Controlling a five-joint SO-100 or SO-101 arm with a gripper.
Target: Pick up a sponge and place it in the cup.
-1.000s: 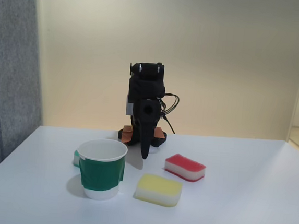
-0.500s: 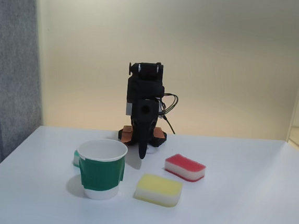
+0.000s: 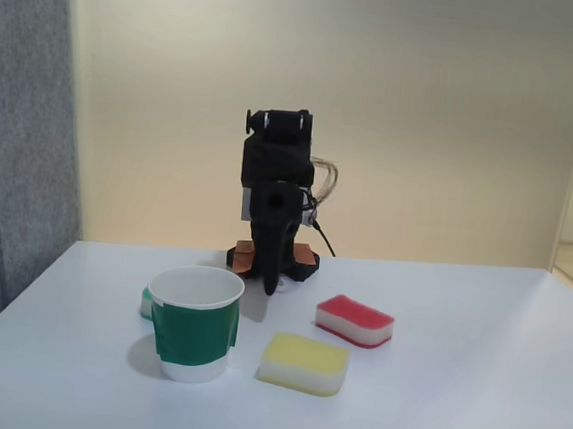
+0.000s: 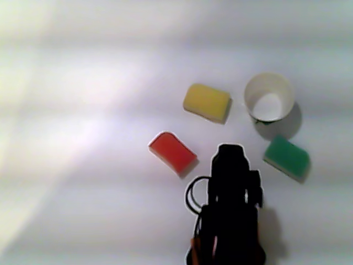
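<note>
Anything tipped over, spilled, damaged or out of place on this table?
Nothing stands out. The cup stands upright and looks empty; the red sponge, yellow sponge and green sponge lie flat and apart on the table.

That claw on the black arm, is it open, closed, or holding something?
Gripper: empty; it hangs clear of the red sponge and cup. Open or shut cannot be told.

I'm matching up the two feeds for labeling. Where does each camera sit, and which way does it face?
Fixed view: low at the table's front edge, facing the arm and back wall; the folded arm shows, tool pointing down.
Other view: overhead, looking straight down; the arm's dark top rises from the bottom edge.
Shared: the cup, red sponge, yellow sponge.
</note>
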